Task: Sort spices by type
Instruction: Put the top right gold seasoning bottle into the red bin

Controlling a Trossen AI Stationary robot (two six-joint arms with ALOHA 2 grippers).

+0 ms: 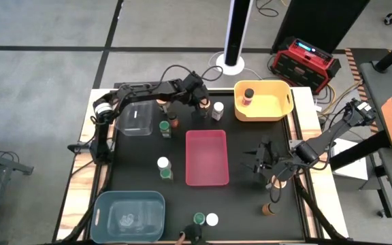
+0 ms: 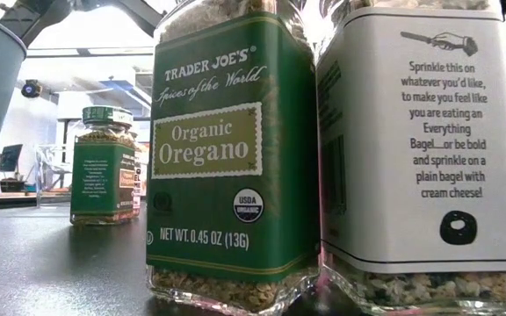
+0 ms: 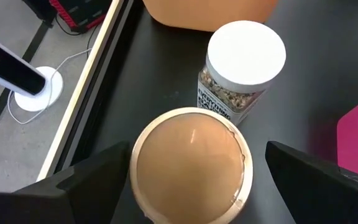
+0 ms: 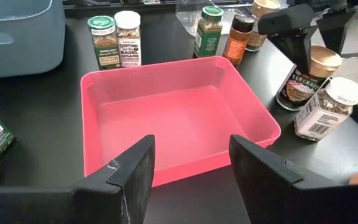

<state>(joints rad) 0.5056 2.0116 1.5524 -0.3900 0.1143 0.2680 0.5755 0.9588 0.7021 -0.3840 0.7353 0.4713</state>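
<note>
My left gripper (image 3: 197,149) is open above a spice jar with a tan lid (image 3: 191,165), near the table's far edge. One finger stands on each side of the lid and neither touches it. Beside it stands a white-lidded jar (image 3: 244,62). The high view shows the left gripper (image 1: 200,103) between the clear bin and the yellow bin. My right gripper (image 4: 191,146) is open and holds nothing. It hovers at the right side of the pink bin (image 4: 173,118), pointing at it. Other jars stand upright on the table, among them a green oregano jar (image 2: 231,167) and a white-labelled one (image 2: 429,149).
The yellow bin (image 1: 263,101) holds one dark-lidded jar (image 1: 248,95). The clear bin (image 1: 135,119) is far left, the blue bin (image 1: 129,214) near left. Jars stand left of the pink bin (image 1: 164,169), at the near edge (image 1: 205,219) and near right (image 1: 269,209).
</note>
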